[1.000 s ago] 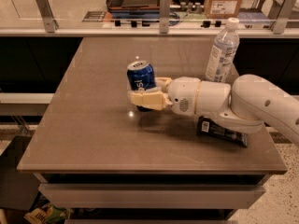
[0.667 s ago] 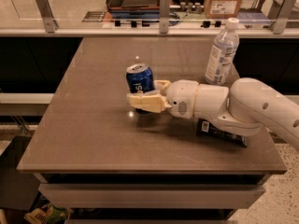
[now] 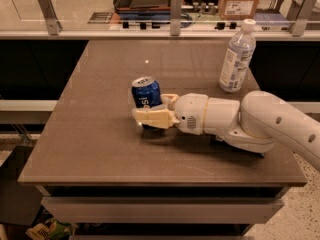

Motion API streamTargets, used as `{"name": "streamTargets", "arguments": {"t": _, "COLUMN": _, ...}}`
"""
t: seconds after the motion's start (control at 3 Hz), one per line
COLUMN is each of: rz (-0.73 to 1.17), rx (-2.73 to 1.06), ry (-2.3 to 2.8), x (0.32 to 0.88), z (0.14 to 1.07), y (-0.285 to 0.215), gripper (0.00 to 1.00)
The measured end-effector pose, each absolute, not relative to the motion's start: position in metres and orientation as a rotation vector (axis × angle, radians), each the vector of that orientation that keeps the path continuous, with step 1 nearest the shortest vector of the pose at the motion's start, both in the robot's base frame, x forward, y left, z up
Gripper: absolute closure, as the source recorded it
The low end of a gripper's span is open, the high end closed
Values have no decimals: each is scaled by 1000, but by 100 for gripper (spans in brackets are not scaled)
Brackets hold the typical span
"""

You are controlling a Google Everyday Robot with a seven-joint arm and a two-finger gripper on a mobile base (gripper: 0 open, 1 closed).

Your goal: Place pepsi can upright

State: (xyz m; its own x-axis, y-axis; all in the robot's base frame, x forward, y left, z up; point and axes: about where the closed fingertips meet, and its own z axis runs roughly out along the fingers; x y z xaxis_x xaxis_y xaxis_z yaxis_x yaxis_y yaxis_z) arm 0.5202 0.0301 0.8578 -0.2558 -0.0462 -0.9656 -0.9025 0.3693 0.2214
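Bkgd: ledge w/ metal posts along far side of table, glass panels between them. Cardboard box behind ledge, upper right. Speckled floor visible at lower right. Table = brown, matte, rectangular, w/ shelf tiers below the top.

Can: blue, silver top, white lettering partly visible on the side. Sits approx. mid-table, a bit left of centre. Top faces up, body near vertical w/ slight lean. Base is hidden behind the near finger, so can't confirm it rests flat on the table.

Gripper: comes in from the right, low over the table, wrist roughly horizontal. Near finger lies across lower front of the can; far finger shows just behind the can on its right side. Can is between the two, jaws closed narrow on it = holding the can low on its body.

Arm: white, thick, runs from right edge of view toward centre; casts a shadow on the table under it.

Bottle: clear plastic, white cap, label on; upright at far right of the table, well apart from the can and behind the arm. No contact w/ arm or gripper.
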Motion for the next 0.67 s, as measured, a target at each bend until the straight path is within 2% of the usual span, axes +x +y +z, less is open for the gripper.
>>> {"name": "streamTargets", "arguments": {"t": 0.67, "rz": 1079, "rx": -841, "ry": 1628, "x": 511, "z": 846, "y": 32, "gripper": 100}}
